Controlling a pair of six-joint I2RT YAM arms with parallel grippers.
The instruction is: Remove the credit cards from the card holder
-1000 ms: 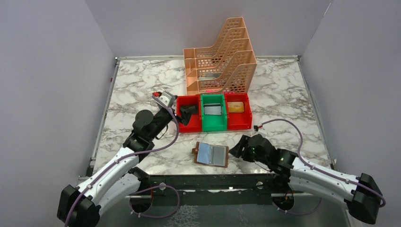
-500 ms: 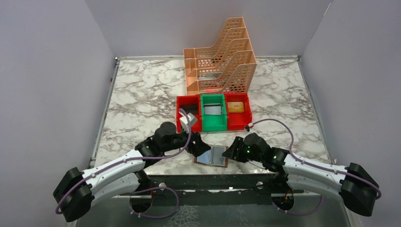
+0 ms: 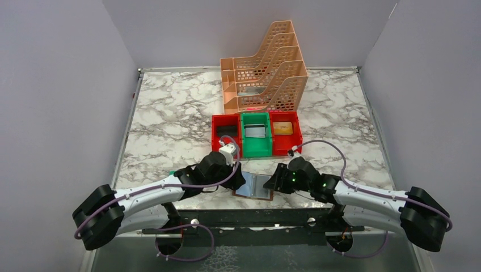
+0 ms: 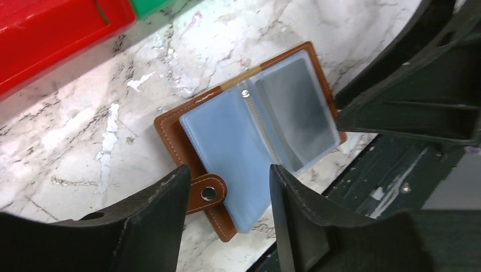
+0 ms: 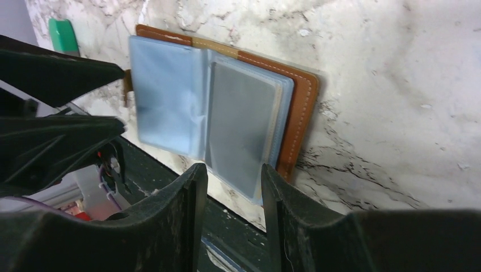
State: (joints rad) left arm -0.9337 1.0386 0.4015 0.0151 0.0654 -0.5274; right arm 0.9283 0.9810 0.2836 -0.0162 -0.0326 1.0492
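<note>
The holder (image 3: 256,186) lies open and flat at the near edge of the bench (image 3: 170,119), long axis running arm to arm. Left fingers (image 4: 153,215) are half-parted and empty at the snap-tab end. Right fingers (image 5: 181,215) are narrower, empty, and nearer the grey card (image 5: 241,124). The wrist views show the card in its pocket most clearly.

Peach file rack (image 3: 265,71) behind red-green-red bin row (image 3: 256,152); marble table (image 3: 170,107).

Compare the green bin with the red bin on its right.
The green bin reaches nearer the arms than the right red bin. The green bin holds a silvery-grey card; the right red bin holds a yellowish card. Both are open-topped and stand side by side.
</note>
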